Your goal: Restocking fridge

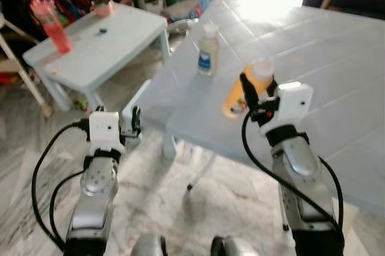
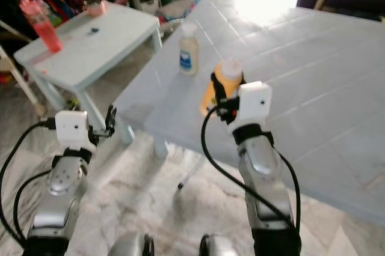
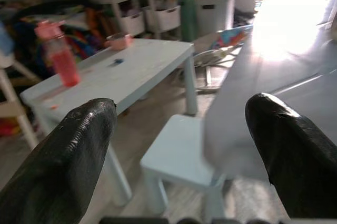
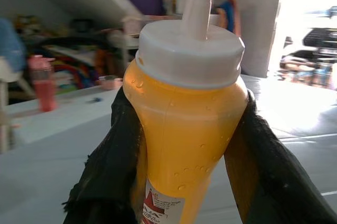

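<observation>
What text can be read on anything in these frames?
None reads clearly.
Yellow bottle held in the right tool: red-and-white label at its base, words too blurred.
White bottle on the table: blue label, too small.
Pink bottle: no print visible.

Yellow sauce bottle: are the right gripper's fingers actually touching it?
Touching. The right wrist view shows both black fingers pressed against the sides of the yellow sauce bottle, no gap on either side.

Strong daylight glare from the far doorway across the pale table (image 1: pixel 337 57); soft, blurred backgrounds, dim left corner.
</observation>
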Controlling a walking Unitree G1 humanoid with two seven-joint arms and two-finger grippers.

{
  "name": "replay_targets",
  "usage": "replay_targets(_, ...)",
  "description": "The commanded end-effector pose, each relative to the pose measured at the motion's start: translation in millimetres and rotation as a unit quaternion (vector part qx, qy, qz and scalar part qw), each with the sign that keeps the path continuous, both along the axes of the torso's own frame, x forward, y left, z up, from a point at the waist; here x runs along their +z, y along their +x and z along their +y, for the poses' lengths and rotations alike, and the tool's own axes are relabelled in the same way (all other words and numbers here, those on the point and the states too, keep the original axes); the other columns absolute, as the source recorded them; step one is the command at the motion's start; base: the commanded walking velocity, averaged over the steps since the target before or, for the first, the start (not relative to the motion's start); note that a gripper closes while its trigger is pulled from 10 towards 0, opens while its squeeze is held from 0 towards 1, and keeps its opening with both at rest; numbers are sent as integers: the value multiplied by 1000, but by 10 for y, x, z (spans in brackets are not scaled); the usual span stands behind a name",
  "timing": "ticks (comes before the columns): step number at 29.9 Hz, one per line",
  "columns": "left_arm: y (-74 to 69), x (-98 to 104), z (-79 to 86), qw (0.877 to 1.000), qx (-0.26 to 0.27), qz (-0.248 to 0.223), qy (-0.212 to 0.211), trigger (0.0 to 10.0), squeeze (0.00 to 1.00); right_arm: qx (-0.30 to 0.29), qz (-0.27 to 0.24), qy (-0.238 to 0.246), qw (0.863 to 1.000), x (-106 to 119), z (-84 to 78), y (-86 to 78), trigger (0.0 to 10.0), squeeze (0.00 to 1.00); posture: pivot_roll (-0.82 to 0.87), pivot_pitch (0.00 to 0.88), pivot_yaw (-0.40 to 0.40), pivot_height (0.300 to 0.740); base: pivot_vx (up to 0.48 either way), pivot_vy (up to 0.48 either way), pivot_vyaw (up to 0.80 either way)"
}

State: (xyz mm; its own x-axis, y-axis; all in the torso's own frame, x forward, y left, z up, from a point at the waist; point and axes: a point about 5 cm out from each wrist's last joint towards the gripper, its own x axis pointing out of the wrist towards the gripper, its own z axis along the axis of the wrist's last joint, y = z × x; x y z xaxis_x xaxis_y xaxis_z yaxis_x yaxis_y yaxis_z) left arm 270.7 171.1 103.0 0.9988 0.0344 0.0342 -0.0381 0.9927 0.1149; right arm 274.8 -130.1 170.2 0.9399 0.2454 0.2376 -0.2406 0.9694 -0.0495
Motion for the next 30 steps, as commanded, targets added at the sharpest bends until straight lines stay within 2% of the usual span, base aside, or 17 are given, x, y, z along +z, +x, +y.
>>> replay_targets(1,3,5,-3,1000,4,2,-1,10000,0,20,-17,-4,1000,67,68,2,10000,0,33,38,49,740,-360,0,800)
replay_targets(6,-6,10,-74,1000,-5,2,-3,10000,0,20,-15,0,1000,70,69,27,10000,0,29,54,58,740,-364,0,725)
replay_targets(12,40,106,-52,1000,-6,-12,2,10000,0,25,-22,-7,999,99,103,46,10000,0,33,81,73,740,-363,0,619)
replay_targets(20,17,94,-48,1000,-7,-8,9,10000,0,33,-9,-8,999,9,138,11,10000,0,46,84,51,740,-353,0,800)
replay_targets(24,-32,52,-24,1000,8,-3,12,10000,0,16,8,-20,1000,-115,54,-32,10000,0,49,74,46,740,0,0,800)
replay_targets(27,-177,-46,163,999,43,7,23,10000,0,-34,37,-42,998,-343,-197,-154,10000,0,45,47,45,740,0,0,800)
replay_targets(28,-177,-46,163,999,43,7,23,10000,0,-34,37,-42,998,-343,-197,-154,10000,0,45,47,45,740,0,0,800)
replay_targets(30,-266,-129,240,998,49,20,29,10000,0,-52,52,-49,996,-433,-291,-219,10000,0,40,36,47,740,0,0,800)
